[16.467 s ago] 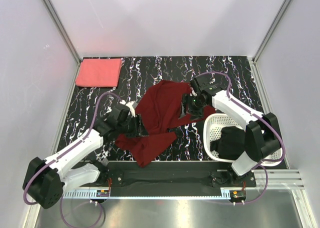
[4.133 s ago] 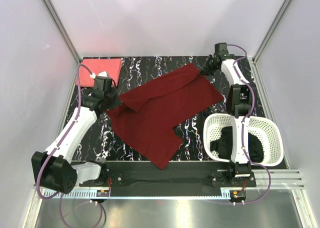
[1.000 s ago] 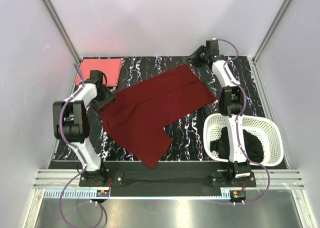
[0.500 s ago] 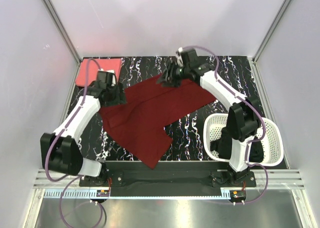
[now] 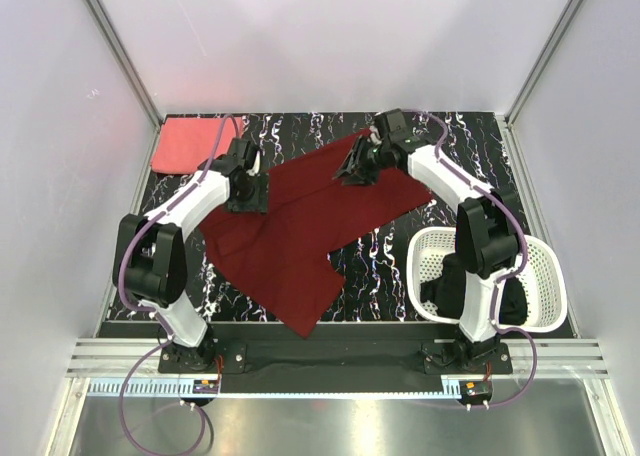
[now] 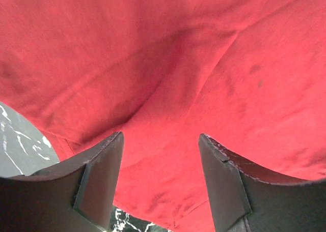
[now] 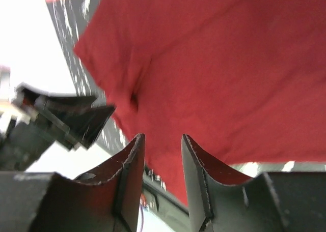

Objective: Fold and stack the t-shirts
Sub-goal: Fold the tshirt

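From the top external view, one shirt of three looked finished. The coral pink cloth t-shirt (image 5: pixel 195 144) lay folded into a flat rectangle at the far left corner of the black, white-veined bench (image 5: pixel 470 141). The dark maroon red cloth t-shirt (image 5: pixel 300 226) lay spread open on a slant across the middle, not yet folded. The black cloth t-shirt (image 5: pixel 445 284) sat bunched inside the white plastic lattice basket (image 5: pixel 540 261) at the near right. By my judgement the maroon fold, all of the black shirt's handling, and the stacking were left to do. The left end effector (image 5: pixel 247 191) hung over the maroon shirt's left part, and the right end effector (image 5: pixel 358 166) over its far part. The count was three t-shirts, one basket and two arms.

In the left wrist view, the left end effector (image 6: pixel 160 161) had its jaws wide apart with nothing between them. Softly creased maroon cloth (image 6: pixel 168 64) filled the view beneath.

In the right wrist view, which was blurred, the right end effector (image 7: pixel 162 161) had its jaws narrowly apart and gripped nothing. The maroon cloth (image 7: pixel 229 74) lay below it.
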Available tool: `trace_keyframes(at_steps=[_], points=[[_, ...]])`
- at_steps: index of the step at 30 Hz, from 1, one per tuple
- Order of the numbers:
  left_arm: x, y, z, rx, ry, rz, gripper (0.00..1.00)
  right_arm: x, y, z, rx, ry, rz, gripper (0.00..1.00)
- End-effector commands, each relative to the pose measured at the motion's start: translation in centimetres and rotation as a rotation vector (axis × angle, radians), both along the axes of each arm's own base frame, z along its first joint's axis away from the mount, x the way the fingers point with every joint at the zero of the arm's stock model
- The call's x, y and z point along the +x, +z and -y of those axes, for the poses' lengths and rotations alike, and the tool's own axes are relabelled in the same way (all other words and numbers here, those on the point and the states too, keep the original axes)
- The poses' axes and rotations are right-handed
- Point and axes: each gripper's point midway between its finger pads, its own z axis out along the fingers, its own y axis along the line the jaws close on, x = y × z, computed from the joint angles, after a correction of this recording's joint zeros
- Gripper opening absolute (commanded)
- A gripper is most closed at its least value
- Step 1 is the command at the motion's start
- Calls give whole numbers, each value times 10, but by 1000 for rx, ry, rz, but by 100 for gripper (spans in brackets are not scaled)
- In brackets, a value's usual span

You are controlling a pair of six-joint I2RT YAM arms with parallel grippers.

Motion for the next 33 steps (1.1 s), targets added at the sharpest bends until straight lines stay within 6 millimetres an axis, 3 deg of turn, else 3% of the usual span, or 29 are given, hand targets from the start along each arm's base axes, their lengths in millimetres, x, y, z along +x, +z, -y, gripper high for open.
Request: trace_keyframes(at_steps=[1, 3, 7, 10, 12, 13, 15, 16, 21, 22, 26, 30, 31, 33], points=[[26, 29, 0, 9, -11, 101, 66, 46, 3, 36, -52, -104, 69, 42], [27, 29, 0, 8, -2, 93, 68, 66, 2, 48, -56, -142, 79, 43], [29, 20, 1, 2, 12, 59, 70, 83, -7, 62, -141, -155, 78, 47], [25, 13, -12, 46, 114, 31, 70, 102, -15, 80, -182, -197, 92, 51], [25, 25, -16, -12, 205, 77, 70, 115, -21, 95, -182, -235, 79, 52], [16, 16, -24, -68, 247, 47, 70, 118, -23, 100, -176, -245, 72, 53], [16, 27, -32, -186, 350, 82, 70, 126, -28, 109, -168, -268, 58, 54], [13, 23, -45, -248, 406, 61, 70, 131, -30, 118, -164, -286, 56, 54], [16, 43, -90, -301, 561, 141, 69, 148, -35, 132, -159, -281, 63, 55], [15, 53, -98, -342, 591, 174, 68, 147, -43, 134, -174, -281, 47, 54], [5, 46, -110, -463, 698, 191, 65, 147, -51, 139, -157, -289, 21, 54], [12, 53, -90, -538, 573, 209, 68, 124, -56, 121, -107, -248, -37, 52], [15, 54, -76, -534, 512, 197, 70, 120, -56, 116, -102, -226, -30, 52], [8, 47, -68, -424, 427, 150, 73, 103, -53, 99, -101, -180, -38, 52]])
